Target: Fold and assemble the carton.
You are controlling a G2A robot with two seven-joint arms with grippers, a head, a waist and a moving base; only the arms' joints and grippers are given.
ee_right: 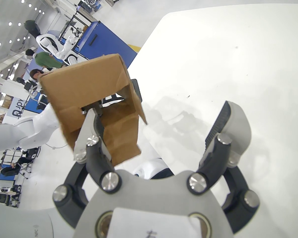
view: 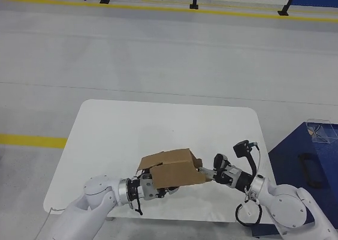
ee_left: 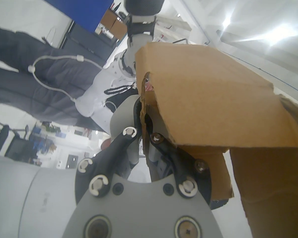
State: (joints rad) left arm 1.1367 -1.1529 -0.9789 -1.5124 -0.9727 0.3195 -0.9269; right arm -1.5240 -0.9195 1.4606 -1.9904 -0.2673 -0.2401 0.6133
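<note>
top view: carton [view: 170,168] is over the lower middle of the white surface [view: 157,126]. left gripper [view: 155,189] is at its 7 o'clock, right gripper [view: 210,174] at its 3 o'clock. blue cabinet [view: 322,165] is off the surface's 3 o'clock, yellow floor line [view: 19,140] at 9.

left wrist view: fingers [ee_left: 123,117] are clamped on a carton wall.

right wrist view: fingers [ee_right: 89,122] are spread wide and grip nothing; one tip is at a gap in the carton.

status: looks part-done. body squared, end flaps loose, tucking left.
</note>
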